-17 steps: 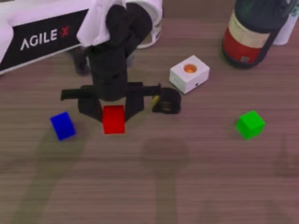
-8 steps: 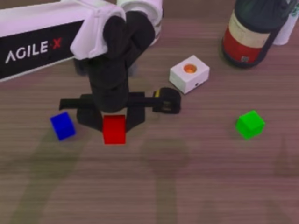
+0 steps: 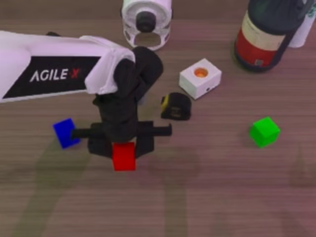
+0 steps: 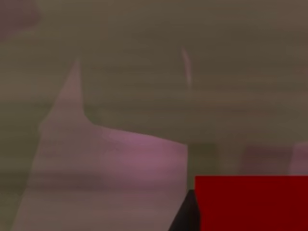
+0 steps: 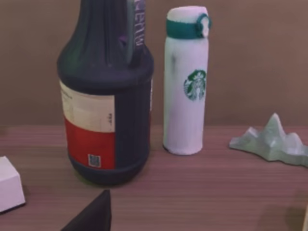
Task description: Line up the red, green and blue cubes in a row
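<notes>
Left gripper (image 3: pixel 123 154), clamped on the red cube (image 3: pixel 123 156), has carried it nearer the table's front; blue cube (image 3: pixel 64 132) lies to its left, green cube (image 3: pixel 264 131) far right. Right arm unseen.

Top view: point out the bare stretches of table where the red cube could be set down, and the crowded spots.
Bare: the wide strip between the red cube, held by the left gripper, and the green cube, plus the near edge. Crowded: the far side, with the tape measure, white block, white jug and dark bottle; the blue cube sits beside the gripper.
</notes>
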Motion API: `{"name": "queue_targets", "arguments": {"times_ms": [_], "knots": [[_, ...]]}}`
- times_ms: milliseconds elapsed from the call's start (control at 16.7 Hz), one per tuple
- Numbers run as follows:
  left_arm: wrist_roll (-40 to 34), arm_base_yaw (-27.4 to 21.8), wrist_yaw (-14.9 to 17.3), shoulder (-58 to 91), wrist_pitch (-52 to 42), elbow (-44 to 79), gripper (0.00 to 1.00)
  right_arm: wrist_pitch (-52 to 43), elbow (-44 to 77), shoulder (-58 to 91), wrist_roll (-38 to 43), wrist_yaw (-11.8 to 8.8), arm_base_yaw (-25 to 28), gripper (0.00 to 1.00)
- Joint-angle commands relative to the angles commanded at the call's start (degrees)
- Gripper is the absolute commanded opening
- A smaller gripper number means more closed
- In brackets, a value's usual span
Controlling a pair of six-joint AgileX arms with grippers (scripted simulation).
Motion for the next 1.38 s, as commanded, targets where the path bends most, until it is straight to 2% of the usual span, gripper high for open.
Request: {"name": "queue_targets", "arguments": {"times_ms": [240,1020,1380], "knots": [[0.0,0.0,0.0,0.2,0.5,-0.5,0.00,0.0,0.0,0.0,0.0,0.0,0.0,1.00],[0.0,0.0,0.0,0.2,0.5,-0.5,0.98,0.0,0.0,0.0,0.0,0.0,0.0,1.00],[0.0,0.0,0.0,0.2,0.5,-0.5,1.00,0.0,0.0,0.0,0.0,0.0,0.0,1.00]]}}
